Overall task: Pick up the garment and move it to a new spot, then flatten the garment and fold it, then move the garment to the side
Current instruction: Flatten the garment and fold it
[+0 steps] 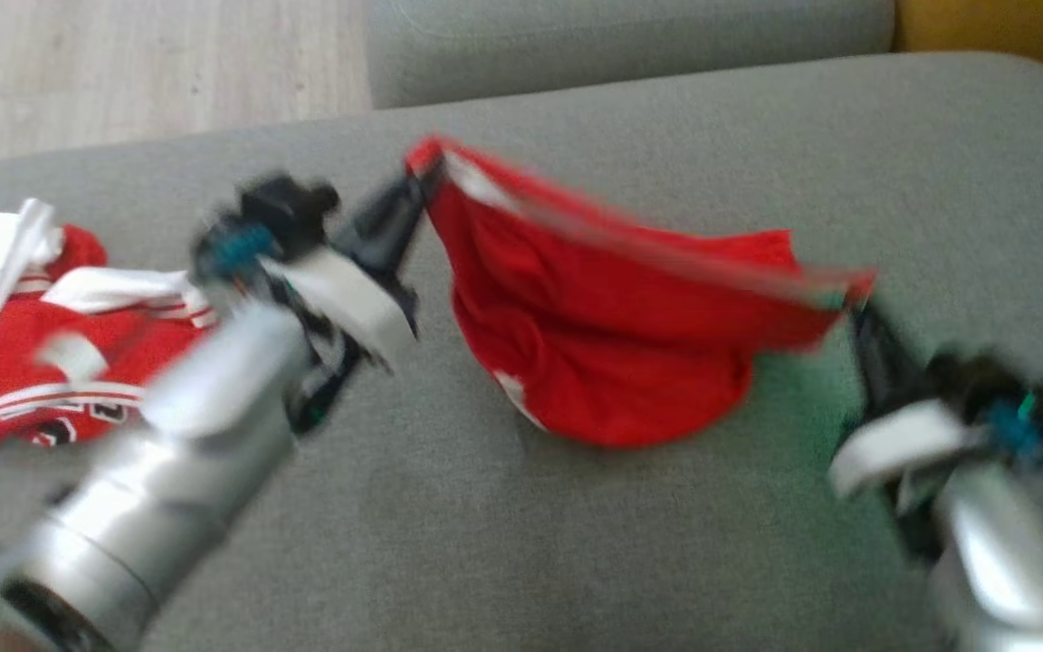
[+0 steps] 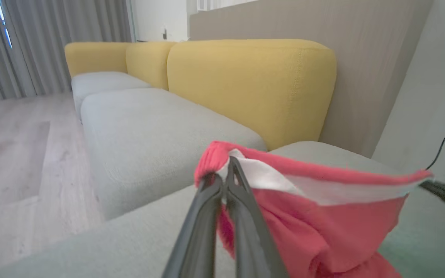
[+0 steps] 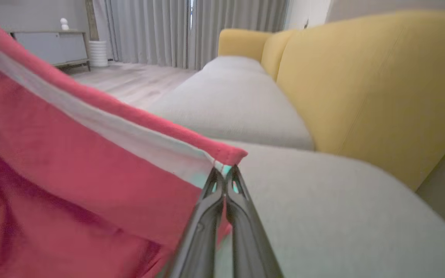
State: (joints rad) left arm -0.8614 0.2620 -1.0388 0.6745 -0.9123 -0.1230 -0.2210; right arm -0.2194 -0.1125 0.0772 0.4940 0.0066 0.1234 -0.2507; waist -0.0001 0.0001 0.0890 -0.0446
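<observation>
Head view: over the grey sofa cushion (image 1: 576, 561), the right end effector (image 1: 855, 306) and the left end effector (image 1: 415, 188) each pinched tight on a top corner of the red garment (image 1: 612, 353), which hung stretched between them, sagging toward the cushion.

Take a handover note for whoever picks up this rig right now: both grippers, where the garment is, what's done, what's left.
Left gripper: shut on one upper corner of the red garment.
Right gripper: shut on the other corner.
Garment hangs stretched between them, sagging toward the grey seat cushion; a crumpled red-and-white jersey lies at the cushion's left.
Done: pickup.
To do: set down, flatten, fold, move aside.
</observation>
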